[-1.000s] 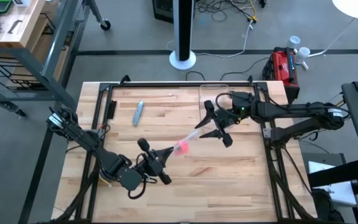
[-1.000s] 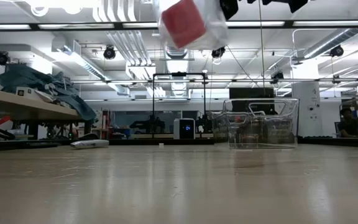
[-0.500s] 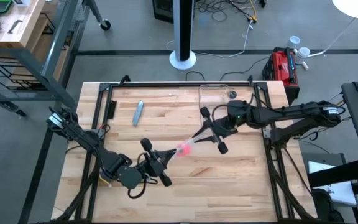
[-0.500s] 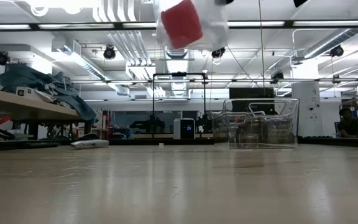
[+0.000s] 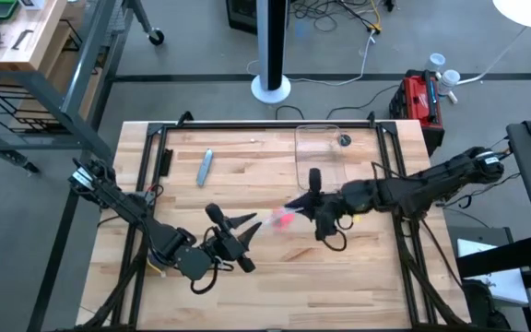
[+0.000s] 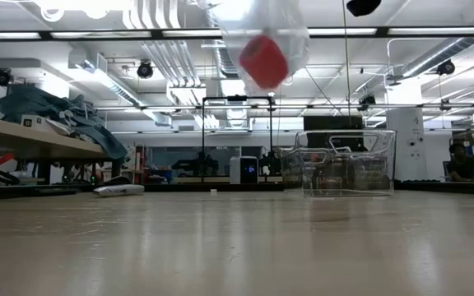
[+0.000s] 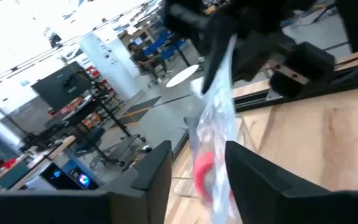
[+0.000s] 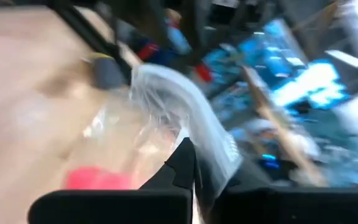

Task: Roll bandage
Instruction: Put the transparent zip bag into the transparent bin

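Right hand [image 5: 313, 205]: fingers closed on the clear crinkled plastic bag [image 6: 257, 33], held above the wooden desk [image 5: 247, 277]. The bright pink-red bandage roll [image 6: 264, 60] sits inside the bag, just beside this hand. Left hand [image 5: 238, 235]: fingers spread open, empty, near the bag.

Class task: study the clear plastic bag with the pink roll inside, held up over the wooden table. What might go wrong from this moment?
1. The right end effector alone pinches the clear crinkled plastic bag by one end, so it might slip and drop.
2. The compact pink bandage roll hangs loose low in the bag and may tumble out.
3. The open left end effector sits close, so the arms might collide.
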Tool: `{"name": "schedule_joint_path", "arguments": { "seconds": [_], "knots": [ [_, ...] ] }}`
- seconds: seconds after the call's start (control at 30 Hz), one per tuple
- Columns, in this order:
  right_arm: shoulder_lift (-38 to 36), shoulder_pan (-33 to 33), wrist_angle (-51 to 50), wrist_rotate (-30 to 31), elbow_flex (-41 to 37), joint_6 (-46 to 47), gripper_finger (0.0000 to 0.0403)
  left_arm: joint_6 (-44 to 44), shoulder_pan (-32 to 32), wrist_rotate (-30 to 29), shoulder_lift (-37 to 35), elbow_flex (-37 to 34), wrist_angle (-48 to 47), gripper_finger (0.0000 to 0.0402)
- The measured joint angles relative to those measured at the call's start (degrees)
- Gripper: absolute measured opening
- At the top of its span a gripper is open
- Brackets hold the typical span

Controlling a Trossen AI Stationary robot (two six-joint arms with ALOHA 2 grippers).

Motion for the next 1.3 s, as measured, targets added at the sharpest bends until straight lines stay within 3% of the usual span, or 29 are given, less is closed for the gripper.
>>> {"name": "schedule_joint_path", "arguments": {
  "seconds": [0.3, 0.57, 0.97, 1.3],
  "knots": [
    [0.00, 5.40, 19.59, 12.82, -6.93, -16.23, 0.0000, 0.16, -1.32, -10.43, 0.00, -0.05, -0.04, 0.0166],
    [-0.04, 7.35, 21.75, 22.44, -7.74, -24.94, 0.0000, 2.15, -2.73, -16.78, -0.01, 1.09, 0.06, 0.0153],
    [2.15, 7.33, 23.38, 27.63, -7.81, -30.07, 0.0000, 4.62, -2.84, -17.06, -0.02, 1.14, 0.02, 0.0130],
    [5.46, 6.99, 27.77, 31.39, -7.81, -34.26, 0.0000, 4.66, -2.86, -17.05, -0.02, 1.14, 0.02, 0.0135]
  ]
}}
